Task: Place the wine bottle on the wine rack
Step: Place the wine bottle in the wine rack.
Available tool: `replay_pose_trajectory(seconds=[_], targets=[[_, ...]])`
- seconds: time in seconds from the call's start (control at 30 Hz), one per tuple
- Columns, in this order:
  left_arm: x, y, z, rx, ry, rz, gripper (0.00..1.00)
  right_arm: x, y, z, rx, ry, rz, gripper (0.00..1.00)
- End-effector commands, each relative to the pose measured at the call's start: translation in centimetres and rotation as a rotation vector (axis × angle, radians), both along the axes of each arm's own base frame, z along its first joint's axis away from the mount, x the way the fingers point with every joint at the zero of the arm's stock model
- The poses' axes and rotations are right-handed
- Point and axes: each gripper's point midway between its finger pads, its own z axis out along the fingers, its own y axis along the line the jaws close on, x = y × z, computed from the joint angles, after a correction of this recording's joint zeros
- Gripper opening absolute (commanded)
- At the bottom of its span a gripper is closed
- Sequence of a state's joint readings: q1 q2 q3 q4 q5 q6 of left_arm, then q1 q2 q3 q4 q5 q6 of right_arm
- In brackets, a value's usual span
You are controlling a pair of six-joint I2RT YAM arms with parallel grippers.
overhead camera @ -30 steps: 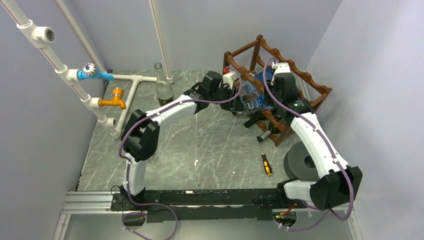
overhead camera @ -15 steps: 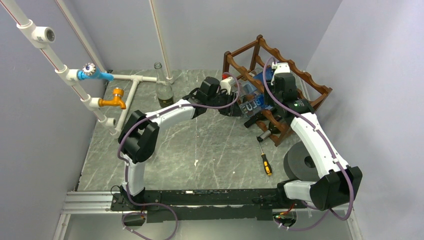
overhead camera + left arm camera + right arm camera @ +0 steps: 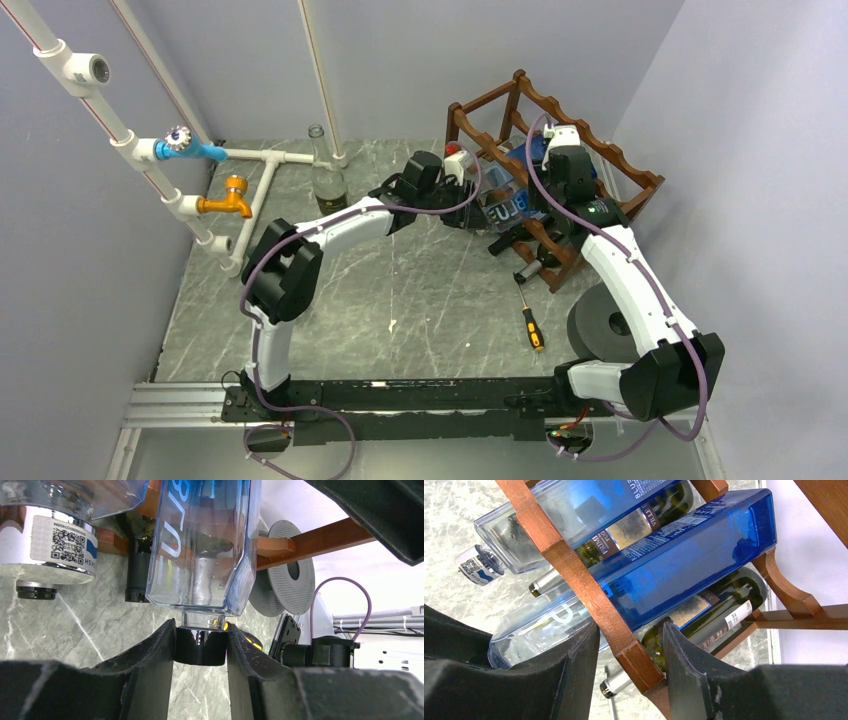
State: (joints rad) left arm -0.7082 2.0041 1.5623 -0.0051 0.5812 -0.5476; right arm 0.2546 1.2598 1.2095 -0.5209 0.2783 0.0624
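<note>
Left gripper (image 3: 201,635): jaws clamped on the black cap (image 3: 200,654) of the blue bottle (image 3: 205,540). It lies on its side in the rack (image 3: 610,160), above green bottles (image 3: 704,615), cap end poking out. Right gripper (image 3: 630,670): jaws closed on a rack rail (image 3: 589,590), holding the rack.

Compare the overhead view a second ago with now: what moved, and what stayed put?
The left gripper, shut on the black cap of the clear blue square glass bottle, dipped back slightly, then pushed towards the dark reddish-brown wooden wine rack again; the bottle's lettering shifted too. Nothing was released. The right gripper gripping a rack rail, the orange-handled screwdriver and grey spool stayed put.
</note>
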Motion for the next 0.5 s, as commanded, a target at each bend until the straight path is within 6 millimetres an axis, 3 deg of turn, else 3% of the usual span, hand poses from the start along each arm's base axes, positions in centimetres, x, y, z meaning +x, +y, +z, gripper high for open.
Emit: replay_pose_trajectory(seconds=[0.0,0.47], targets=[[2.69,2.7,-6.17,0.14,0.104,0.172,0.0,-0.98,0.74,-1.08,0.053,0.036,-0.007,0.46],[2.73,1.81,-6.7,0.115,0.134,0.165,0.0,-1.09,0.71,-1.14,0.054,0.034,-0.007,0.46]])
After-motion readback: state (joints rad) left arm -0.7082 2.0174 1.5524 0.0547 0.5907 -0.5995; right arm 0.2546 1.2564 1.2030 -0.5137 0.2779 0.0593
